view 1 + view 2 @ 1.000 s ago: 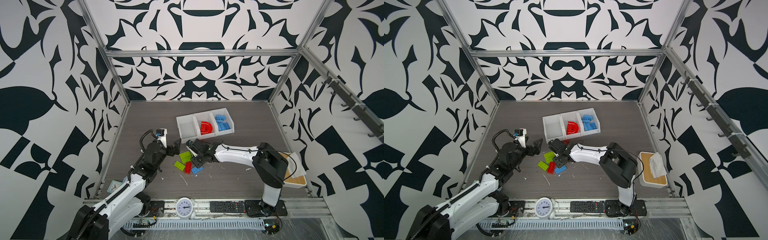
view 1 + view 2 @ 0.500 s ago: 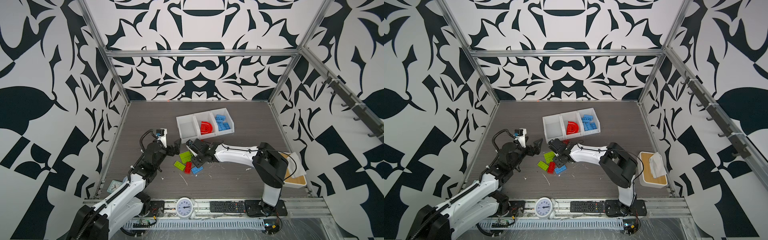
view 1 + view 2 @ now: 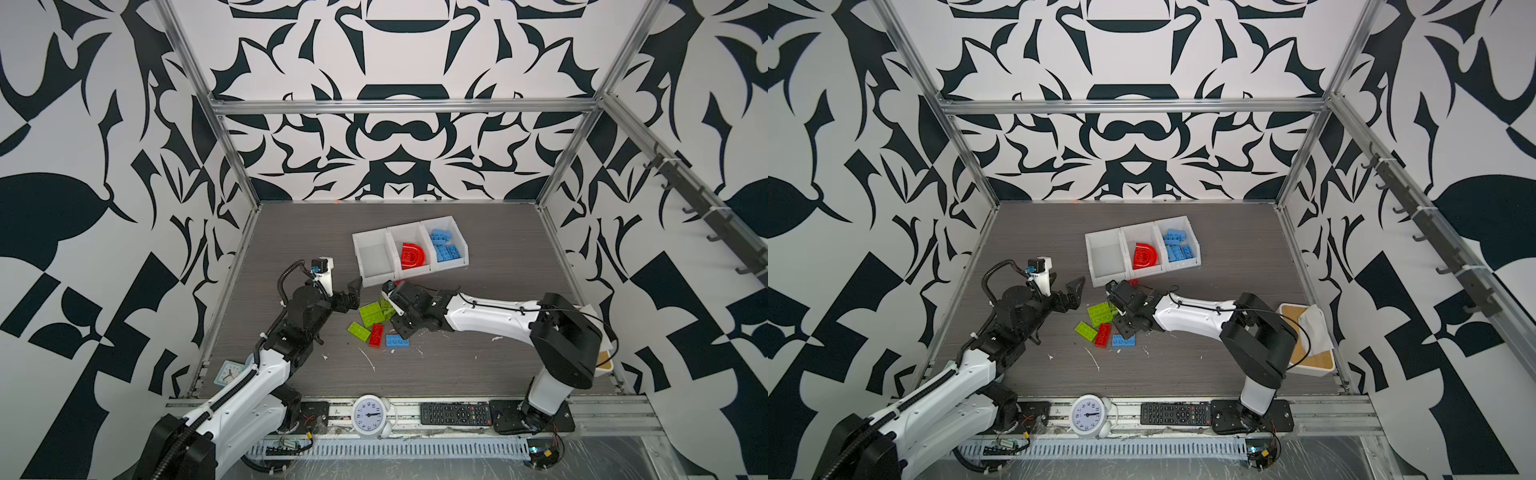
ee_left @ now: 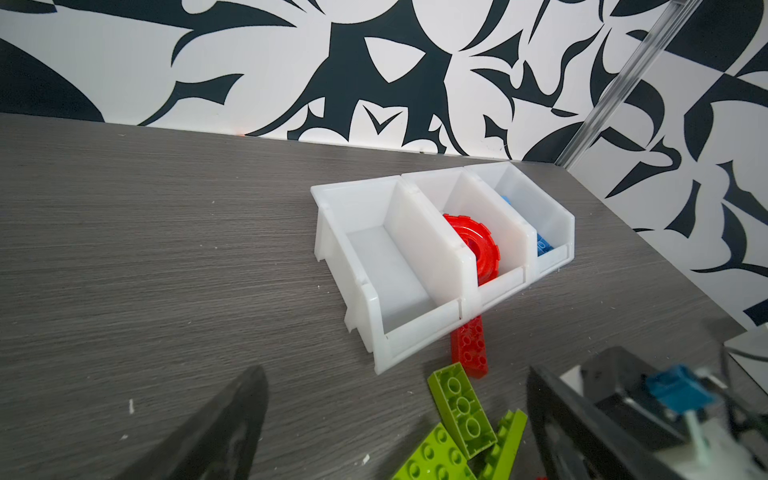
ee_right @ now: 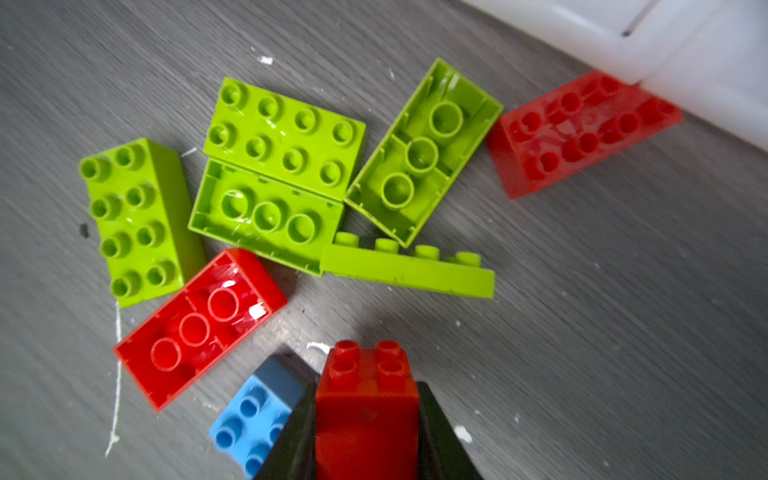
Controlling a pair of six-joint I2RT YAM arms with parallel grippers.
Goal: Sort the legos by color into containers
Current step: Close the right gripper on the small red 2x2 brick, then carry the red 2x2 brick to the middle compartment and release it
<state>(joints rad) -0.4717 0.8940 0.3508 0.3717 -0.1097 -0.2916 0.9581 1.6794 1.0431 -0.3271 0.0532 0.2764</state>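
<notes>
Grey wood-grain table [image 3: 478,365], b/w patterned walls [image 3: 395,145] tight on three sides. Your R gripper [image 5: 365,388]: jaws clamped on a small red brick [image 5: 365,419], studs in view of the wrist cam, just in front of the containers [image 3: 376,257]. Can't tell if it's off the surface. Both top views hide that brick under the gripper body.

Your L gripper [image 4: 395,374]: jaws spread wide, nothing between them, very near the containers' front-left corner.

Loose legos [image 3: 370,312] lie in front of the containers:
- five lime green bricks [image 5: 286,133], bunched w/ edges touching
- a second red brick [image 5: 199,328], studs-down
- a blue brick [image 5: 253,411], partly hidden behind an R jaw

A red flat piece [image 4: 469,345] pokes out from under the mid bin's sloped front, far end hidden.

Inside the containers: red arch [image 3: 412,256] in the mid bin, blue pieces [image 3: 444,249] in the right bin, count unclear. You've got open tabletop behind the containers & to both sides.
</notes>
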